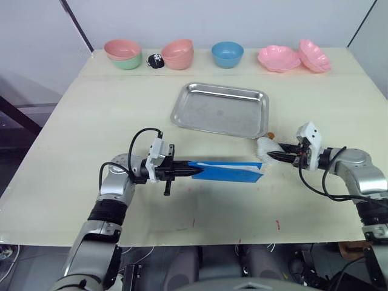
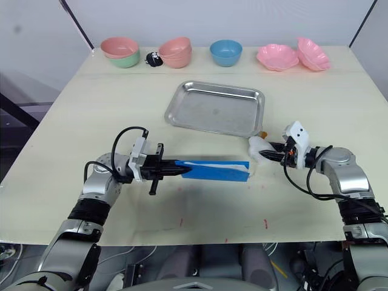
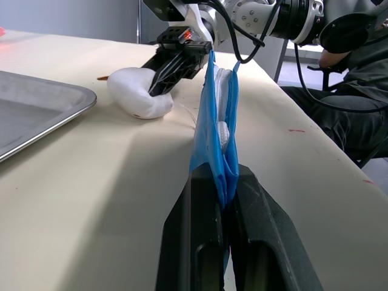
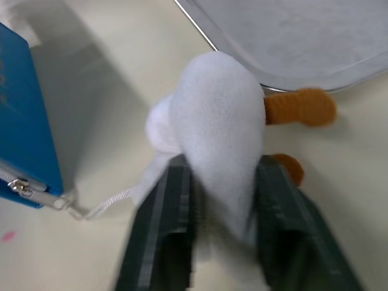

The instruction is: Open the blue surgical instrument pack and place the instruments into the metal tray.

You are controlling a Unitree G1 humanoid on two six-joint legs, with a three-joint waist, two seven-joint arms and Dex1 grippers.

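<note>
The left gripper (image 1: 193, 172) pinches one end of the blue surgical instrument pack (image 1: 230, 171), which stretches toward 3 o'clock from it, on edge above the table (image 1: 73, 121). The right gripper (image 1: 273, 154) is closing on the white toy (image 1: 265, 148). The metal tray (image 1: 220, 110) sits at 12 o'clock of the pack.

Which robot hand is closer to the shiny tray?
Right. The right gripper, closing on the white toy, sits beside the metal tray's corner; the left gripper holds the blue pack farther away.

Probably a robot test lab: pale worktable (image 1: 73, 139) against blank grey walls (image 1: 212, 18).
</note>
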